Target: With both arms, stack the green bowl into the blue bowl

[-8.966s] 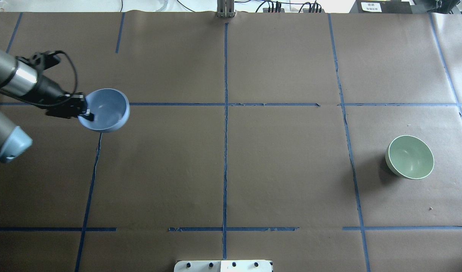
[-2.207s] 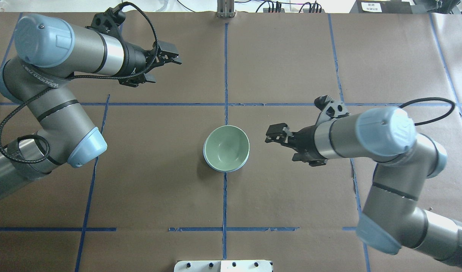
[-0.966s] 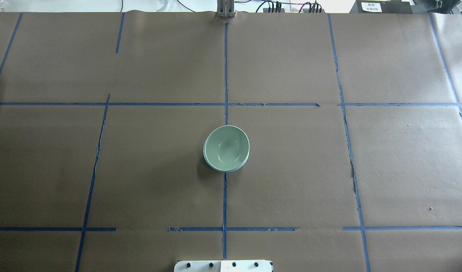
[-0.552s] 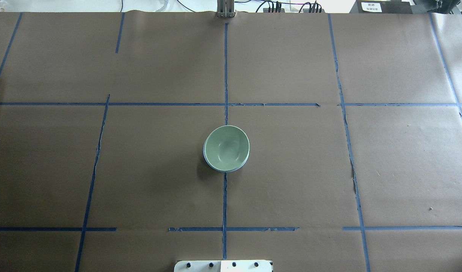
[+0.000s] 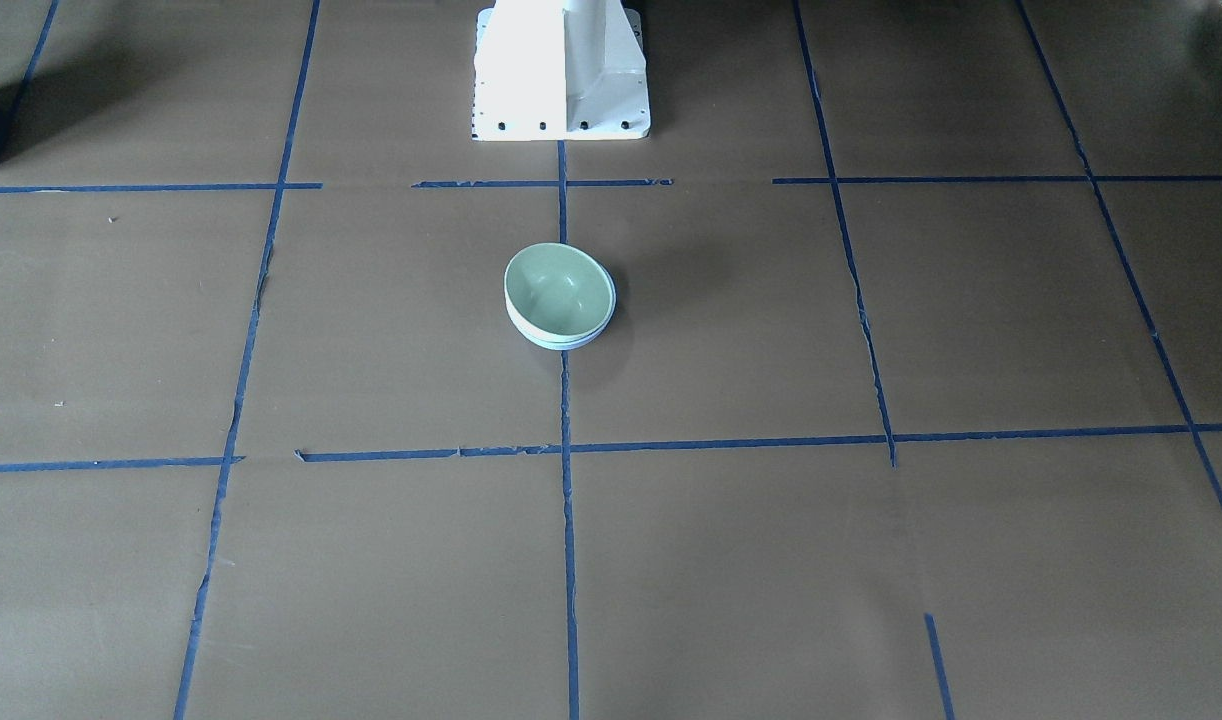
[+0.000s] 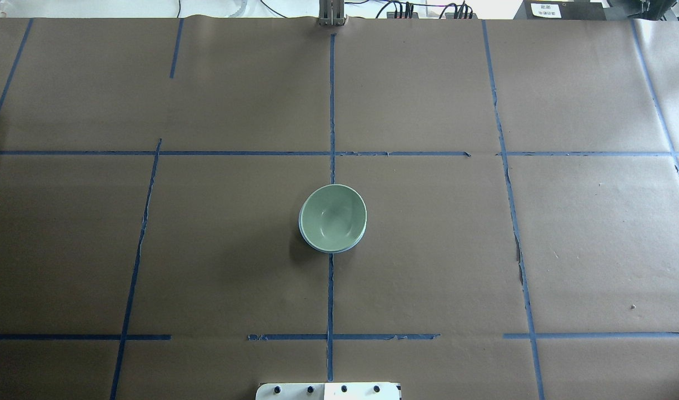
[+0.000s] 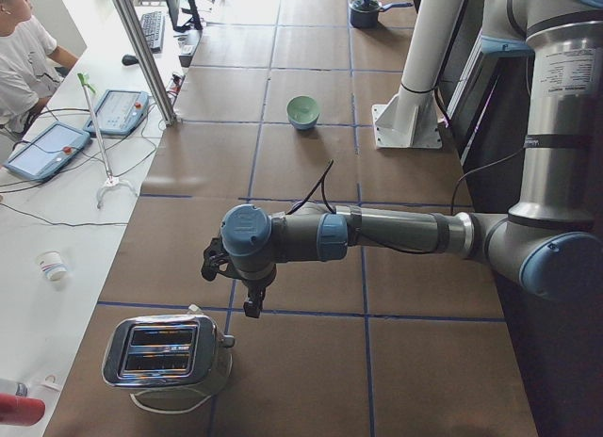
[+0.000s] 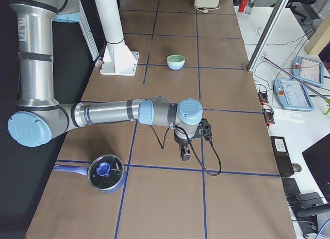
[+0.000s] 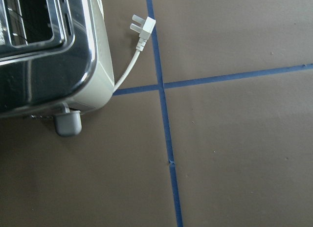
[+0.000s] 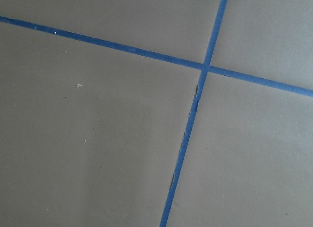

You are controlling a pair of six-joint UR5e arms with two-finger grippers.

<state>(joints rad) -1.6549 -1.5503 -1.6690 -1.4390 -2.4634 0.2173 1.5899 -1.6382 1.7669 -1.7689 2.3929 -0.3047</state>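
Note:
The green bowl [image 6: 333, 215] sits nested inside the blue bowl [image 6: 330, 251] at the table's middle, on the centre tape line; only a thin rim of the blue bowl shows under it. The stack also shows in the front view, green bowl [image 5: 558, 288] over the blue rim [image 5: 561, 343]. Both arms are drawn back to the table's ends, far from the bowls. The left gripper [image 7: 251, 308] points down beside a toaster. The right gripper [image 8: 184, 155] points down over bare paper. I cannot tell whether either is open or shut.
A chrome toaster [image 7: 168, 354] with a loose white plug [image 9: 142, 29] stands at the left end. A blue lidded pot [image 8: 105, 172] sits at the right end. The white pedestal [image 5: 561, 70] stands at the robot's side. An operator [image 7: 24, 60] sits beyond the table.
Earlier the bowls stood apart, the blue one in my left gripper. Then both arms hung near the stacked bowls, and they have since left the overhead view. Only the arms have moved in the last second.

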